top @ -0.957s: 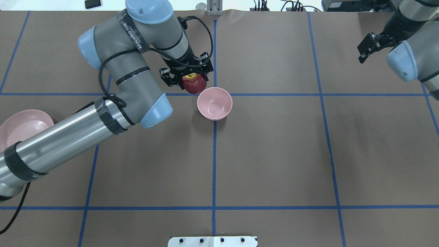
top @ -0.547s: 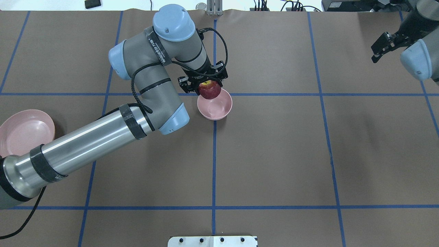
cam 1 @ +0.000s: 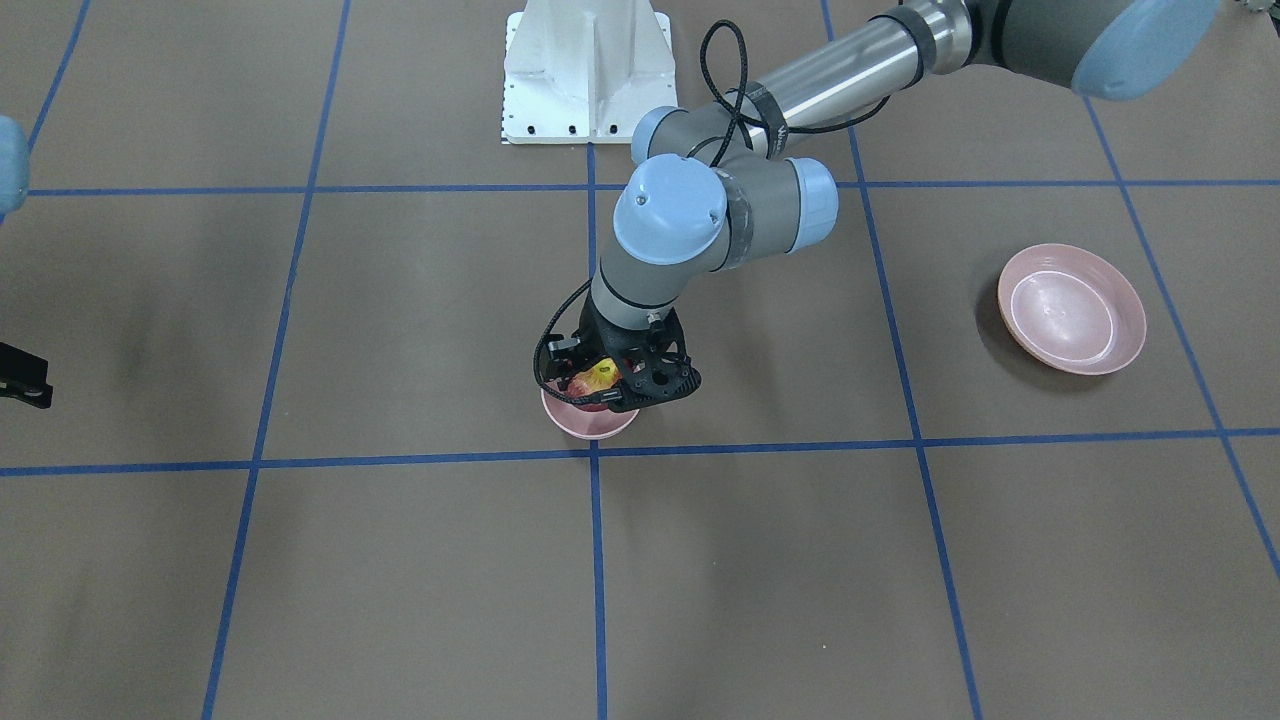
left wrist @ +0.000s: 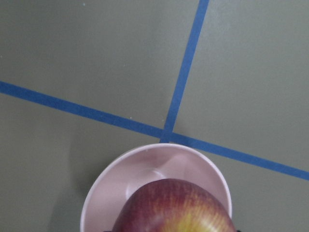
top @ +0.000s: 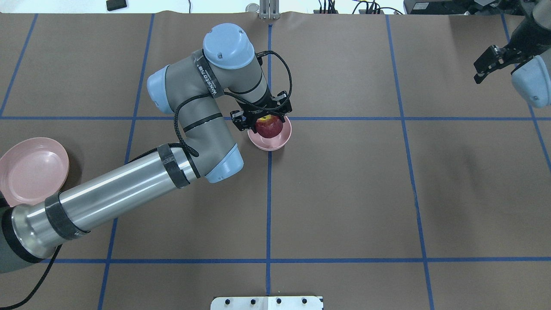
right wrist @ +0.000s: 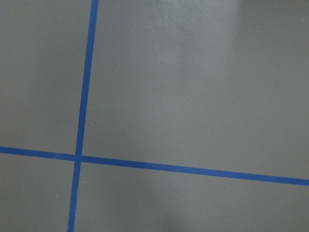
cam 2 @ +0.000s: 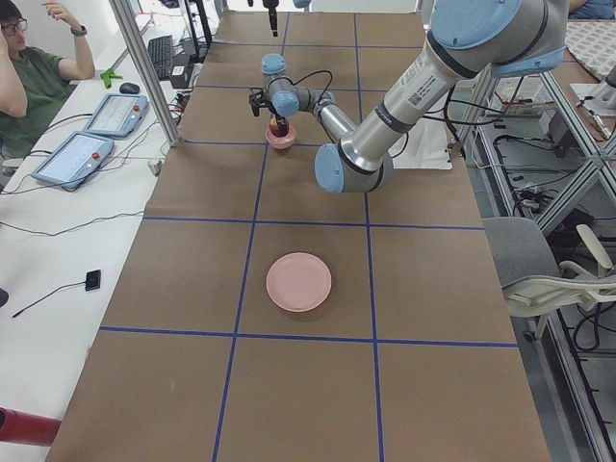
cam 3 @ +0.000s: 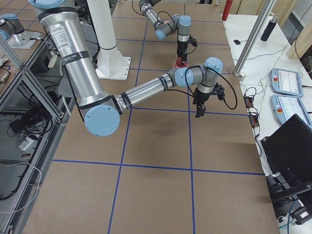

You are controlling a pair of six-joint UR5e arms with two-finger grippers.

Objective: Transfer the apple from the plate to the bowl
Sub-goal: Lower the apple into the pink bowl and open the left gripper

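Observation:
My left gripper [top: 263,122] is shut on the dark red apple [top: 270,128], yellow-green patch up, and holds it over the small pink bowl [top: 275,142] at the table's centre line. In the left wrist view the apple [left wrist: 174,208] hangs over the bowl's rim [left wrist: 104,183]. In the front view the gripper [cam 1: 618,384] covers most of the bowl [cam 1: 590,424]. The pale pink plate [top: 32,170] lies without the apple at the table's left edge; it also shows in the front view [cam 1: 1070,308]. My right gripper [top: 482,71] hovers far right; I cannot tell its jaws.
Brown table cover with a blue tape grid. A white mount base [cam 1: 585,70] stands at the robot's side of the table. A seated person [cam 2: 29,72] and tablets [cam 2: 72,159] are beyond the far edge. Cables [top: 366,7] lie along the far edge.
My left arm carried the apple right and nearer, from beside the bowl's far left rim to over the bowl. My right arm drew back to the right.

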